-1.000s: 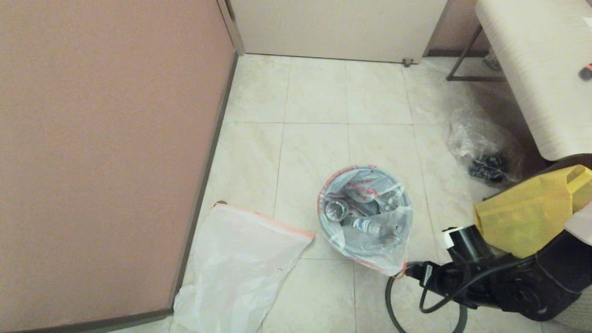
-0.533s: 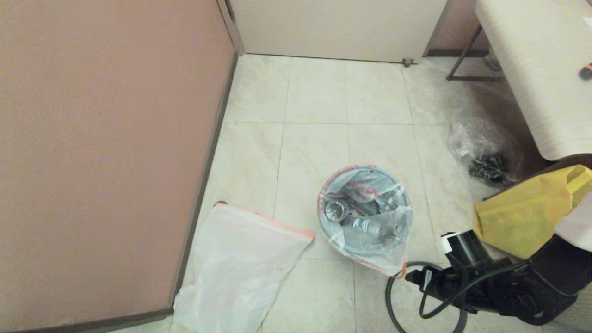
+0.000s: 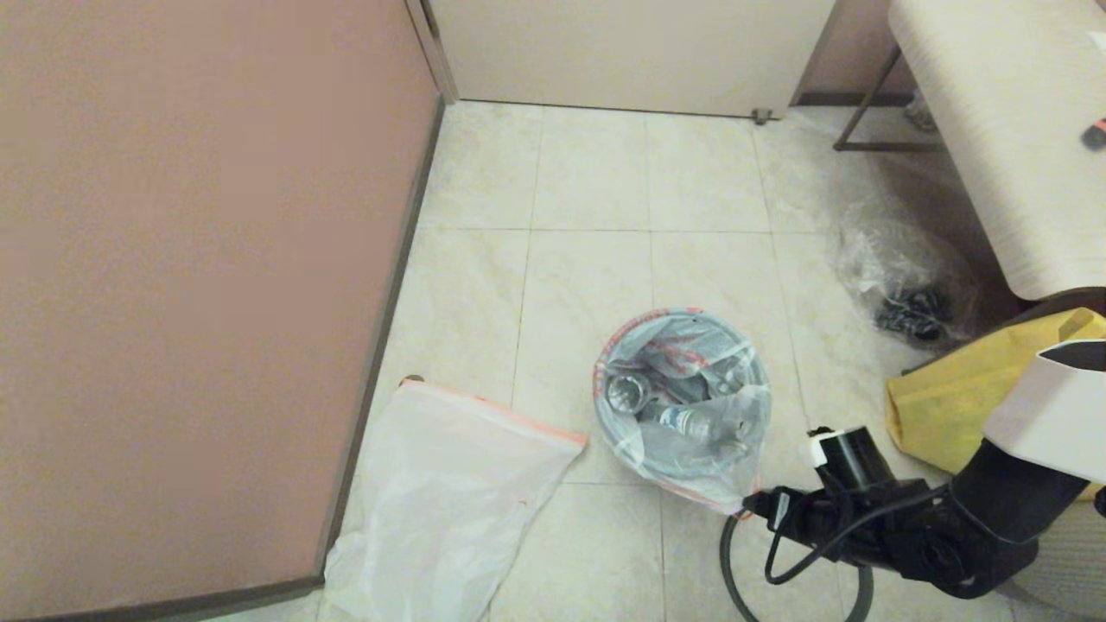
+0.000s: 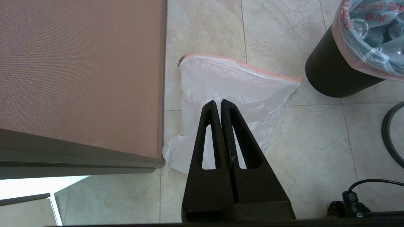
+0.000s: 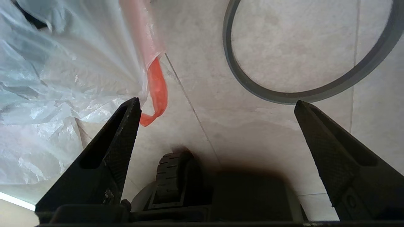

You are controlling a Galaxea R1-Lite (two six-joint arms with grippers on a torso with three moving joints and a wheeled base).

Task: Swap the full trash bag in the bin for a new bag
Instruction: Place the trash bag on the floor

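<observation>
The right claw [image 5: 214, 107], spread wide and empty, is positioned beside the full trash bag's [image 3: 683, 406] orange drawstring [image 5: 155, 94], apparently for gripping.

A: What is crowding the bin [image 3: 605, 432]?

B: The full trash bag [image 3: 683, 406] is filling its mouth, and the right tool [image 3: 750, 504], fingers spread wide, is sitting low just beside the bag's drooping hem. A dark ring [image 3: 730, 561] is lying on the floor [image 3: 587, 259] under it.

A: And the open room?

B: Bare tiles are stretching beyond the bin. The new bag [image 3: 441, 510] is lying flat by the wall [image 3: 190, 285]; a yellow tote [image 3: 959, 406] is blocking the right.
</observation>
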